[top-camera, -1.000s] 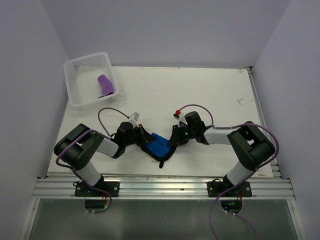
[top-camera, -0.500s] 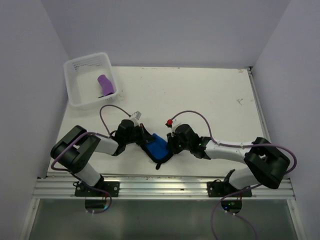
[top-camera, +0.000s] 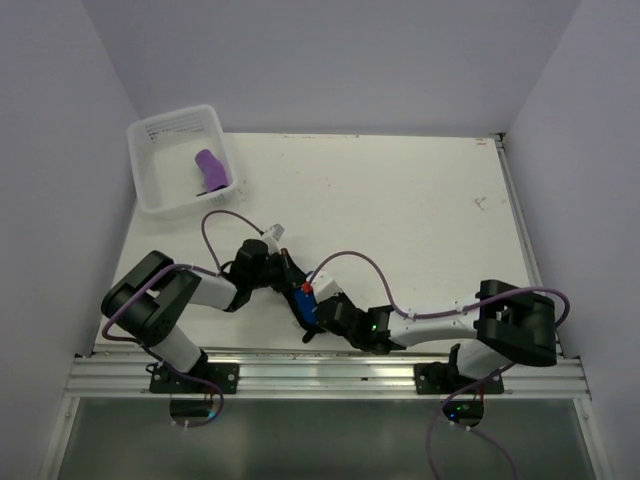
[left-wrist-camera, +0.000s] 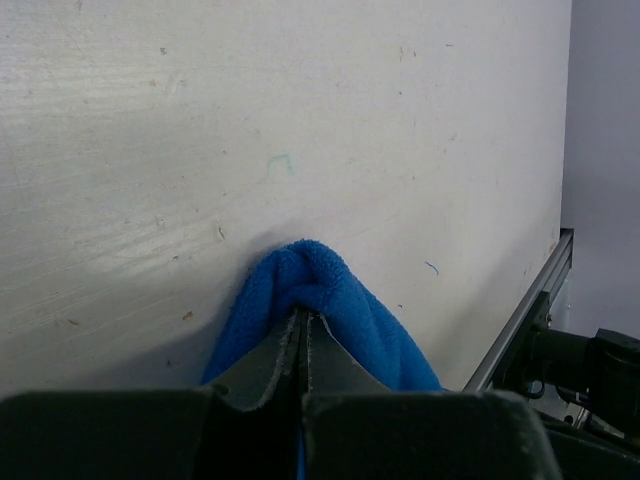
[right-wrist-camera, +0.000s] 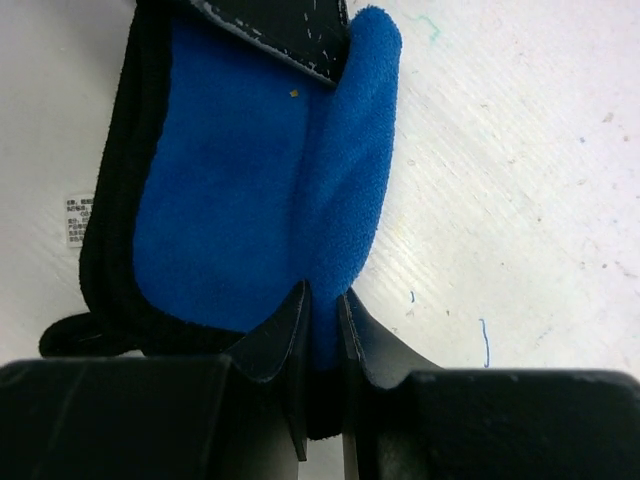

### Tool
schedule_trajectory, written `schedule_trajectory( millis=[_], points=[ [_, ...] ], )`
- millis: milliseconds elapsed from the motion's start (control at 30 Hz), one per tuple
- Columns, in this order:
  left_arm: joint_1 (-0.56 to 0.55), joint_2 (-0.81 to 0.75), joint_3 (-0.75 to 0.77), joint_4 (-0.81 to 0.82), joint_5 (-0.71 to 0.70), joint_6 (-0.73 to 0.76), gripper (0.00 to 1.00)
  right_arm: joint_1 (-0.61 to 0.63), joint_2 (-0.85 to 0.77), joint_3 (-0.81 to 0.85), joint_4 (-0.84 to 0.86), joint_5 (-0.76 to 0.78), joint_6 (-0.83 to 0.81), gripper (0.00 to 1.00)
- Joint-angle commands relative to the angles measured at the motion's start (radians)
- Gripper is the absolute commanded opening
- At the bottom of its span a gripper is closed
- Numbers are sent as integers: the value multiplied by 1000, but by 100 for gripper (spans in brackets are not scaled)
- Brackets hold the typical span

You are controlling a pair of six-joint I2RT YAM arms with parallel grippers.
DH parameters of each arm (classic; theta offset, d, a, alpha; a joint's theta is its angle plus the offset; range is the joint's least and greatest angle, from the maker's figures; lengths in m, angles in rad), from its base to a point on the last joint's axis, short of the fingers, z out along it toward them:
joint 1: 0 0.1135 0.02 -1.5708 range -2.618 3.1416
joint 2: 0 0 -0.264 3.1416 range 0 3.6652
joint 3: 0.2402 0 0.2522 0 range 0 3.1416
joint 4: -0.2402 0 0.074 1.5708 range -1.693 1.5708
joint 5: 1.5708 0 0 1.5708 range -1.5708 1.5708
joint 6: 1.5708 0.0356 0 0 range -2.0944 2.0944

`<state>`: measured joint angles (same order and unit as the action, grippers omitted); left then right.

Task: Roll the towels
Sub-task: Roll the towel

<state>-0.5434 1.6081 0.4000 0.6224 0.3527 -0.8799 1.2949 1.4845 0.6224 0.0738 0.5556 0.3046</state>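
The bright blue towel (right-wrist-camera: 240,200) with the black border lies at the table's front middle. In the top view only a sliver of the blue towel (top-camera: 302,299) shows between the arms. My left gripper (left-wrist-camera: 302,315) is shut on a bunched fold of the blue towel (left-wrist-camera: 345,310). My right gripper (right-wrist-camera: 322,300) is shut on the blue towel's near edge, with its black border beside it. The left gripper's finger (right-wrist-camera: 285,30) shows at the far end. The purple towel (top-camera: 210,172) lies rolled in the clear tub (top-camera: 150,190).
The tub stands at the back left corner. The metal rail (top-camera: 330,375) runs along the table's front edge, just in front of the right gripper. A white label (right-wrist-camera: 78,220) lies on the table beside the blue towel. Walls close in on both sides.
My right arm has stretched out low and swung its gripper left and towards the front edge, covering most of the blue towel. The left gripper has shifted slightly towards the back.
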Motion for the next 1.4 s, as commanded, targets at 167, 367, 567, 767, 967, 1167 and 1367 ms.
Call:
schedule_trajectory(
  millis=[167,367,567,767,967,1167,1367],
  points=[
    [39,21,-24,-33,-101,27,0,190,172,144,-189,312,-65,0],
    [48,6,-29,-43,-90,30,0,268,293,243,-229,428,-111,0],
    [63,-33,-26,-88,-98,64,0,300,375,301,-282,466,-134,0],
    [109,-114,-1,-174,-92,125,6,305,369,292,-279,475,-157,0],
    [151,-165,2,-227,-67,153,22,311,396,289,-276,517,-205,0],
    [189,-215,-1,-243,-23,156,24,320,404,260,-214,578,-297,0],
    [224,-272,37,-259,51,165,31,354,425,194,-8,635,-571,0]
  ],
)
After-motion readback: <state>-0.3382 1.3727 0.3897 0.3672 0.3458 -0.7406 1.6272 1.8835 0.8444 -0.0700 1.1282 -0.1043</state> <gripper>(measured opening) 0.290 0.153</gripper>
